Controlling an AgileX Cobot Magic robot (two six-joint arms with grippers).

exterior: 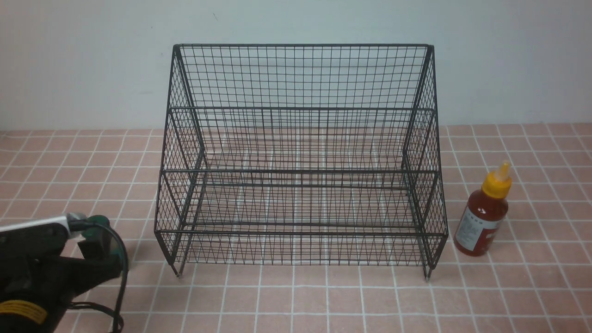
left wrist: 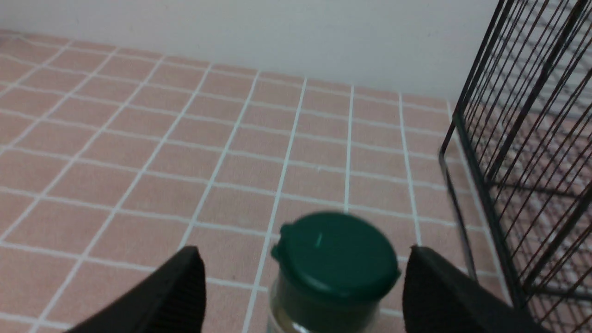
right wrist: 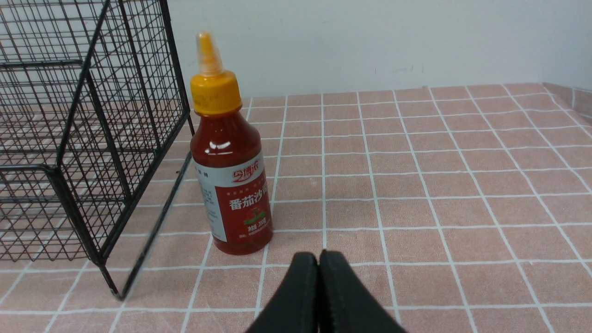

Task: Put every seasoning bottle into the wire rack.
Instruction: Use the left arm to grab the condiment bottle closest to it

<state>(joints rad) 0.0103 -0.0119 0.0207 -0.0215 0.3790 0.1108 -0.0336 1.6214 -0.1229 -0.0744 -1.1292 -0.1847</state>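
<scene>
**Shaker grasp, left side**

Left claw [left wrist: 305,261] spread wide, straddling the green-capped shaker [left wrist: 335,259], gaps both sides (no contact seen). Suggest closing squarely below the cap, keeping it upright. Shaker stands on the bench [exterior: 323,296] left of the wire rack [exterior: 300,172]. Right claw [right wrist: 319,264] clenched empty; red sauce bottle [right wrist: 233,185] just ahead.

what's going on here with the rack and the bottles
A two-armed robot is tidying seasoning bottles into the black wire rack, which has nothing in it yet. The left end effector is open around the green-capped shaker, left of the rack, with gaps either side, so nothing is gripped. The red sauce bottle stands upright on the tiled table right of the rack, with the shut right end effector near it, not touching.
</scene>
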